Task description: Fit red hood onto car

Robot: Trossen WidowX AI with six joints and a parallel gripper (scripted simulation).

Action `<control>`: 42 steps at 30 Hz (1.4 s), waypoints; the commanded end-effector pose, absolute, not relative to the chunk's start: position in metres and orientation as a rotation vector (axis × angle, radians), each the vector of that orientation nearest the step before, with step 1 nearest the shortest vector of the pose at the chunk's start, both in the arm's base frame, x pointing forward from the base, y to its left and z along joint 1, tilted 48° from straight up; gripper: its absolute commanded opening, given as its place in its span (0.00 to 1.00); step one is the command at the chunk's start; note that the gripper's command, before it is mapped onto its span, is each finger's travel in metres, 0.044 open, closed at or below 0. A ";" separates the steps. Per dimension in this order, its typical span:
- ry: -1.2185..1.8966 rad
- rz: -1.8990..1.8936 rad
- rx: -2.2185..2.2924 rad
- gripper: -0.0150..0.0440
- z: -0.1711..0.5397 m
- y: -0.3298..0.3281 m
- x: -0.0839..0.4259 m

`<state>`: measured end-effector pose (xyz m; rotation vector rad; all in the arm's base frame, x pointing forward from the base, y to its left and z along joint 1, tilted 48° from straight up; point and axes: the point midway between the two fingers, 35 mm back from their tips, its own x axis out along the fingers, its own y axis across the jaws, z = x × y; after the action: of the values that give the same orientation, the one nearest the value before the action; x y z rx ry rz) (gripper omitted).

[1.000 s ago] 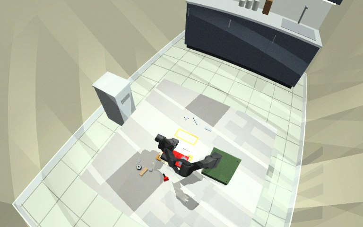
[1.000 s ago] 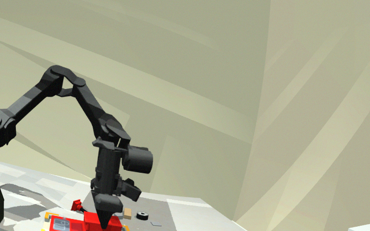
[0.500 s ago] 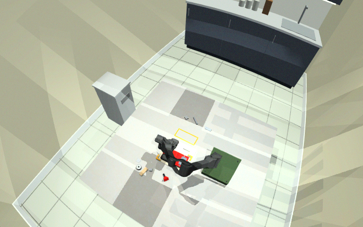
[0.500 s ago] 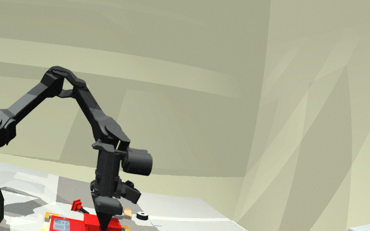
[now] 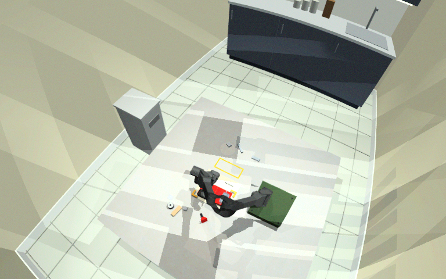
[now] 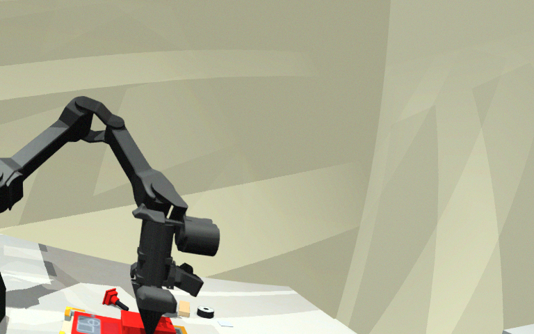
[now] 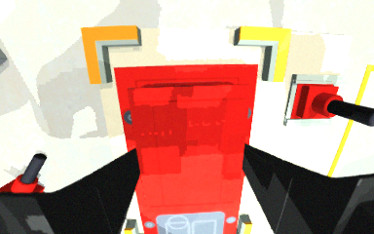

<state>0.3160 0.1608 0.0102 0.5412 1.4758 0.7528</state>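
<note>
Your gripper (image 5: pixel 210 192) (image 6: pixel 150 330) (image 7: pixel 190 150) is clamped across the red hood (image 5: pixel 216 188) (image 6: pixel 142 324) (image 7: pixel 190 127), fingers standing well apart, one on each long side. The hood is over the car chassis (image 6: pixel 106 325) (image 7: pixel 187 73), inside the jig's corner brackets (image 5: pixel 233 193) (image 6: pixel 73 312) (image 7: pixel 278 44). From the wrist it looks near deck height, though the pegs and corner holes are mostly hidden, so you can't fairly call it seated.

What could spoil it from here? If the hood is slightly turned or off to one side, a boss may land on a peg's tip instead of swallowing it, and pressing down would then tilt the shell or slide it in your grip. Pushing hard on one end could leave the opposite corner proud. Opening too early might drop it crooked; opening unevenly, or lifting while a finger drags on a side, could pull it back off the pegs. Spreading wide beside the brackets also risks a knock.

As for brands or labels, you can read none; the pale outlines on the grey panel look like drawn shapes, not words.
</note>
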 end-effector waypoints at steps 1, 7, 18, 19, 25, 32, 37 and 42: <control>1.476 0.753 0.541 0.30 0.010 0.161 0.316; 1.476 0.753 0.541 0.57 0.010 0.161 0.316; 1.476 0.753 0.541 1.00 0.010 0.161 0.316; 1.476 0.753 0.541 1.00 0.010 0.161 0.316; 1.476 0.752 0.540 1.00 0.032 0.136 0.320; 1.475 0.757 0.545 1.00 0.056 0.109 0.320; 1.475 0.757 0.545 1.00 0.056 0.109 0.320; 1.475 0.757 0.545 1.00 0.056 0.109 0.320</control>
<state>0.3194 0.1102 0.0533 0.5447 1.4831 0.7520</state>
